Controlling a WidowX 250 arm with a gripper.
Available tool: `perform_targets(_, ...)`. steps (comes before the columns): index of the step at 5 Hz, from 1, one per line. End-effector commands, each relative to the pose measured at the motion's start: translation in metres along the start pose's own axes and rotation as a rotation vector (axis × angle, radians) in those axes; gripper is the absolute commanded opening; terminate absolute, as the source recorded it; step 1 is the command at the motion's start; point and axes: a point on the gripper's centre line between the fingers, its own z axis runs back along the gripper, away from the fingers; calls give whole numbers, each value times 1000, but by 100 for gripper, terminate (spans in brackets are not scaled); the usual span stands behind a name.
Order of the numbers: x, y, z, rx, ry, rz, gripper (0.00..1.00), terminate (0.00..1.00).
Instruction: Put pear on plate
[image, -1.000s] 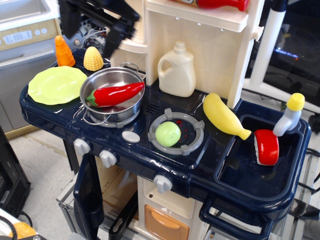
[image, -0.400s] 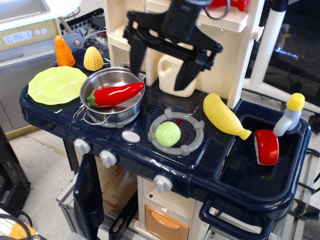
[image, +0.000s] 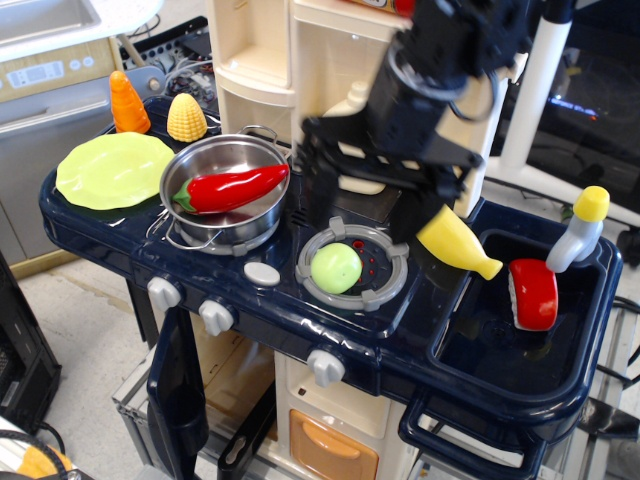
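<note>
A: Toy kitchen, navy counter, cream shelves behind. Where's the pear?

B: Pear sits in the grey burner ring, centre-front. Gripper hangs just above and behind it, fingers spread wide apart, nothing btwn them.

A: Plate?

B: Plate is far left on the counter, well apart from the pear. Steel pot w/ a red pepper stands btwn them (pot touches plate's right edge, or nearly; can't tell).

A: Right side?

B: Yellow banana beside the sink.
</note>
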Motion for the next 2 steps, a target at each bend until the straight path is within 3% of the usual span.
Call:
perform_targets(1, 15, -8, -18, -79, 11, 42, 100, 0)
perform_targets(2, 17, -9, -35, -88, -9, 40, 100, 0)
